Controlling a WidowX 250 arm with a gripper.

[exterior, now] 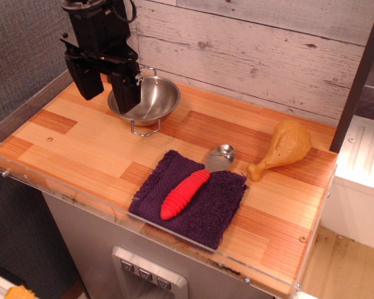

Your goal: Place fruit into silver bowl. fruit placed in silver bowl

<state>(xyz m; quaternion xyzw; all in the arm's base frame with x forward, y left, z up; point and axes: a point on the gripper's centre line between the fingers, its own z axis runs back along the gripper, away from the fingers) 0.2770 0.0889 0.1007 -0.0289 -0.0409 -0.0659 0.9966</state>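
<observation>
Claw: the claw [112, 84] is hanging at the back left of the desk [75, 143], its two black fingers spread apart and holding nothing
Claw position: it is sitting just over the near left rim of the silver bowl [146, 99], partly covering it, well apart from the thing it must fetch
Fruit: the fruit [283, 149], really a toy chicken drumstick, is lying on its side at the right of the desk, bulbous end toward the back wall, narrow bone end pointing forward and left
Fruit look: glossy tan-orange plastic, smooth and rounded, so it is probably apt to slip if pinched on the fat end; the thinner neck is looking like the safer place to grip
Silver bowl: shiny steel, upright on the desk, wire loop handles at the rim, appearing empty, so it is standing ready to receive
Between them: a purple cloth [193, 199] is lying at the front with a red-handled spoon [190, 187] across it, its metal head just beside the bone end
Stage: nothing grasped yet; a reach across to the right is what the task is calling for
</observation>
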